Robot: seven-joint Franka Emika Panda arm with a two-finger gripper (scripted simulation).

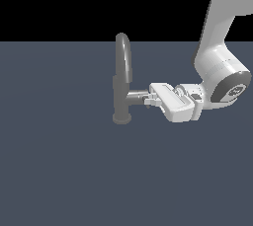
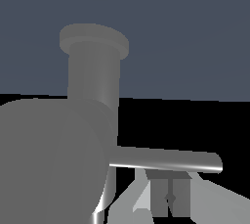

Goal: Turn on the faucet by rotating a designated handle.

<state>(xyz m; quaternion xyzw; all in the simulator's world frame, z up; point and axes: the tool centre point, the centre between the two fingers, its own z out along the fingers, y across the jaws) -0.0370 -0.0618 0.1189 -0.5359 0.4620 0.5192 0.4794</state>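
One gripper (image 1: 147, 97) is meeting the faucet's (image 1: 122, 79) side stub. The handle (image 2: 166, 160) is lying crosswise just before its fingertips. Finger state: cannot tell.

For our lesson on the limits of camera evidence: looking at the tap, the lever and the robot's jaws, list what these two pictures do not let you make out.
- Exterior view: the lever at the end of the tap's side stub is too small and is masked by the gripper.
- Both views: whether the jaws are shut on the lever cannot be told.
- Wrist view: the arched spout is cut off; the tap's body fills only the left part of the frame.
- Exterior view: the arm runs off the upper edge.
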